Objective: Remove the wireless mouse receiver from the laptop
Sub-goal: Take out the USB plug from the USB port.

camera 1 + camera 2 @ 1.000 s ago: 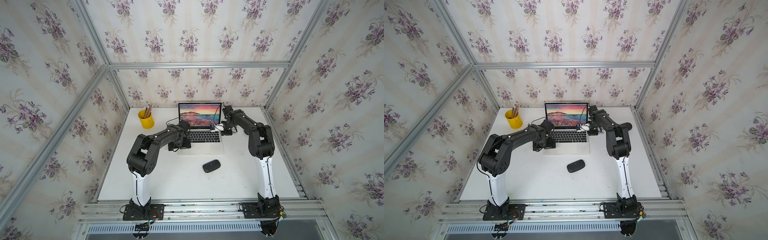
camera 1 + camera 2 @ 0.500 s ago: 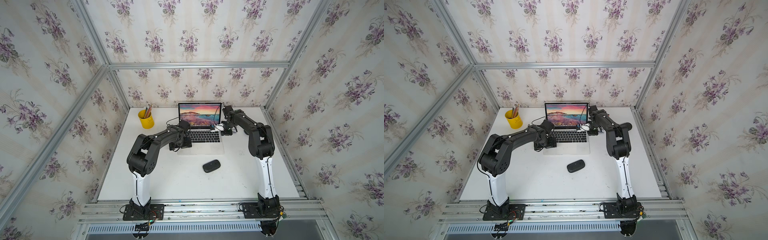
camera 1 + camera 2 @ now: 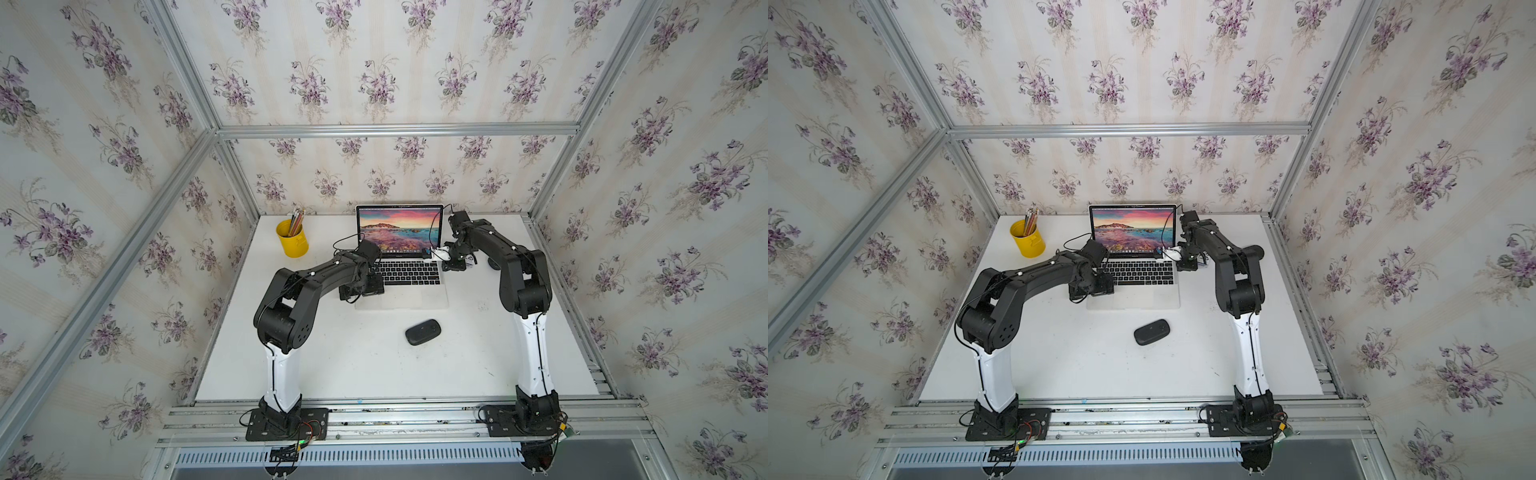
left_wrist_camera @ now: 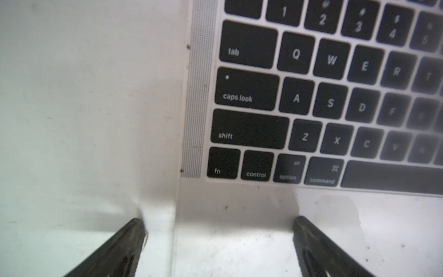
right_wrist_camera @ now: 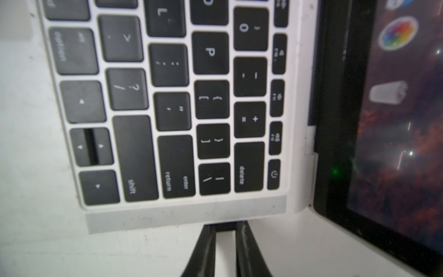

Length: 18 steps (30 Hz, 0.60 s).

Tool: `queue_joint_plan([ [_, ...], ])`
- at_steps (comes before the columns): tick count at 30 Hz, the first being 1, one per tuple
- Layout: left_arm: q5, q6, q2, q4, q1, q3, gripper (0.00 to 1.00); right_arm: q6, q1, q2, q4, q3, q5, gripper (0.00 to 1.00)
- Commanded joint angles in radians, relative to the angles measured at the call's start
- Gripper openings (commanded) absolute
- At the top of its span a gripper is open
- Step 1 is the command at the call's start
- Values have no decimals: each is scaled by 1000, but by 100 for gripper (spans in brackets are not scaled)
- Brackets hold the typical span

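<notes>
The silver laptop (image 3: 401, 297) (image 3: 1133, 297) stands open at the back of the white table, its screen showing a sunset coast. The wireless mouse receiver (image 5: 225, 226) is a tiny black stub at the laptop's right edge, below the speaker grille. My right gripper (image 5: 225, 226) (image 3: 445, 266) is shut on it, one fingertip on each side. My left gripper (image 4: 219, 223) is open and straddles the laptop's left edge (image 4: 176, 227). One finger is over the table and one over the palm rest. In both top views the receiver is too small to make out.
A flat black mouse (image 3: 423, 331) (image 3: 1151, 331) lies on the table in front of the laptop. A yellow cup of pencils (image 3: 293, 241) stands at the back left. A small white piece (image 3: 438, 251) is part of my right wrist. Aluminium frame posts and papered walls enclose the table.
</notes>
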Motion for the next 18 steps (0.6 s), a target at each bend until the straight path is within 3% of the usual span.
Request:
queue_joint_plan([
  [1,-105,22,40,-197,-1,-33,99,-1,-27,34,-24,-40,128,0],
  [11,-109,23,37,-201,-1,-32,99,6,-65,10,-4,-80,187,0],
  [18,-127,24,2,-185,-1,-49,99,14,-53,-61,31,-125,132,0],
])
